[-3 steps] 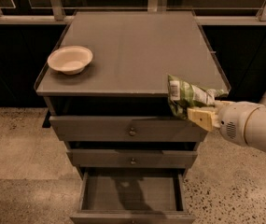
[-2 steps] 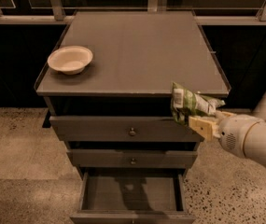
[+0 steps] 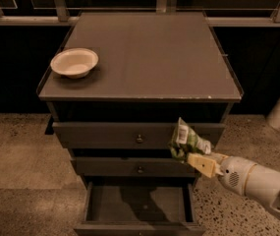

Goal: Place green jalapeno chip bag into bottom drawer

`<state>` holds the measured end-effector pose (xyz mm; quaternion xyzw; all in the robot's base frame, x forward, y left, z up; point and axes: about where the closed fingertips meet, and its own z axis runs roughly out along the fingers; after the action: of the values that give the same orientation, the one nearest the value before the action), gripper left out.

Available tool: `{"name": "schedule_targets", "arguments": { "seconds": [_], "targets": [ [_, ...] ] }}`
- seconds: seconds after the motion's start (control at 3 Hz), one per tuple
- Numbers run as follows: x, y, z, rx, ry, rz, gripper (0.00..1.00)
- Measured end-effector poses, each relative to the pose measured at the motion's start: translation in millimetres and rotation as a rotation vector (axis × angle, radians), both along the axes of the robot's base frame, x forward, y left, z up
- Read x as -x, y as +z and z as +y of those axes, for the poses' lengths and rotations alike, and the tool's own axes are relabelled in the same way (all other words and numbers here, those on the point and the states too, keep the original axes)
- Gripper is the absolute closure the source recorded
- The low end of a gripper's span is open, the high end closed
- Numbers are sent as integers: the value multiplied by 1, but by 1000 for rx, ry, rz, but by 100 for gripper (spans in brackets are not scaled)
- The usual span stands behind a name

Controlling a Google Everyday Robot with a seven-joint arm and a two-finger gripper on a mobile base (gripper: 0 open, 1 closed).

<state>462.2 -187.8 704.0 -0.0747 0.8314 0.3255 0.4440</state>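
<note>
Grips the green jalapeno chip bag (image 3: pixel 185 139) in the gripper (image 3: pixel 198 157), fingers clamped on its lower corner; holds it in the air above the right side of the bottom drawer (image 3: pixel 139 204), clear of its tray; shows the bottom drawer pulled open; shows a pale bowl (image 3: pixel 74 63) well above the bottom drawer, up left.

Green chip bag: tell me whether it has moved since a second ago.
Yes. Held in the tool, the green chip bag has dropped from the cabinet top edge to the top drawer front.
</note>
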Motion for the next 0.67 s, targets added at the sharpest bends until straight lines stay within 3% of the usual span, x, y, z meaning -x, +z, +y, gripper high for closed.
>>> {"name": "schedule_targets", "arguments": {
  "seconds": [0.33, 0.67],
  "targets": [
    [11, -61, 15, -188, 79, 122, 100],
    [17, -79, 22, -242, 106, 154, 100]
  ]
}}
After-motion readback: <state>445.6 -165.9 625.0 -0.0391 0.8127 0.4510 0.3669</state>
